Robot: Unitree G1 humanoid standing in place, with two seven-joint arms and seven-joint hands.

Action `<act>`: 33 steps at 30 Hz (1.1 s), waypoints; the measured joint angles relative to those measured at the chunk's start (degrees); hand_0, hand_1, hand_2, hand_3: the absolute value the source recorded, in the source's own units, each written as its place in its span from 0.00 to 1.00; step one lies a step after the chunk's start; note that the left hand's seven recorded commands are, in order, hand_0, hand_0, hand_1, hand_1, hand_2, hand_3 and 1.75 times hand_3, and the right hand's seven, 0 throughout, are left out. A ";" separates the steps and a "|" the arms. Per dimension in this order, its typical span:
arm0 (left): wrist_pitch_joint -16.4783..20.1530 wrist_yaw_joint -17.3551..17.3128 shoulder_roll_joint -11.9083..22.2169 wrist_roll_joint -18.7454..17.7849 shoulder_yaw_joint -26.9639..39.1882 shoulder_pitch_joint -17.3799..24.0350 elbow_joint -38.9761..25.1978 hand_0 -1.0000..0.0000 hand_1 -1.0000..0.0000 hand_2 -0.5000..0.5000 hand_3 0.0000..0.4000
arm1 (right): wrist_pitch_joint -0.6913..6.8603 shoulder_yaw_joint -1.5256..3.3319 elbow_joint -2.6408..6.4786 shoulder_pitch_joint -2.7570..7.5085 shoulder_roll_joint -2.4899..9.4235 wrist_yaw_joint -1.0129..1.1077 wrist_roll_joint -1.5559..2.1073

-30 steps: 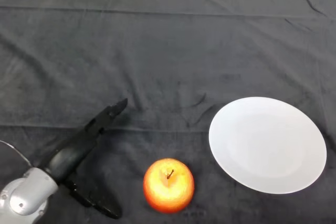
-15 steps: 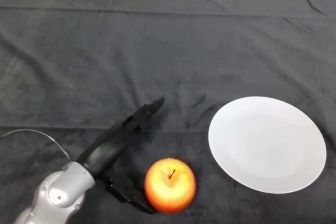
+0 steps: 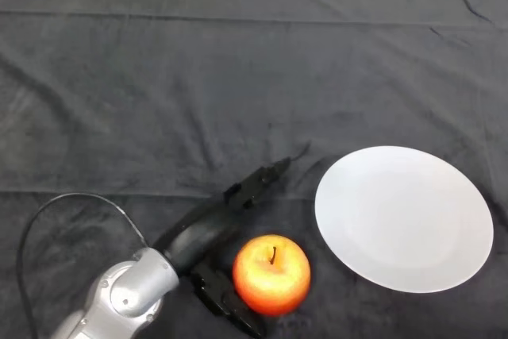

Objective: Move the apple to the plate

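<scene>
A red and yellow apple (image 3: 271, 275) rests on the dark cloth near the front edge, stem up, just left of a white plate (image 3: 404, 217). My left hand (image 3: 208, 232) reaches in from the lower left and brackets the apple. Its fingers (image 3: 255, 182) stretch straight past the apple's far left side. The thumb (image 3: 227, 303) lies low against the apple's near left side. The hand is open, not curled round the fruit. A narrow strip of cloth separates the apple from the plate's rim.
The dark wrinkled cloth (image 3: 238, 77) covers the whole table. The silver-grey forearm (image 3: 119, 303) crosses the lower left corner.
The hand has swept to the right and come up against the apple. The apple has shifted a little to the right, closer to the plate.
</scene>
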 measured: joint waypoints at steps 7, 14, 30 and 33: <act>0.00 0.05 -0.01 -1.56 -0.96 -2.09 1.15 0.00 0.00 0.50 1.00 | 0.00 0.00 0.00 0.00 0.00 0.00 0.00; -0.02 1.15 0.15 -3.91 -0.73 -3.51 2.05 0.00 0.00 0.50 1.00 | 0.00 0.00 0.00 0.00 0.00 0.00 0.00; 3.04 11.67 0.04 -5.25 3.42 -3.67 -0.26 0.00 0.00 0.50 1.00 | 0.00 0.00 0.00 0.00 0.00 0.00 0.00; 4.41 14.46 -0.94 -5.18 3.39 -3.72 -2.87 0.00 0.00 0.50 1.00 | 0.00 0.00 0.00 0.00 0.00 -0.01 0.00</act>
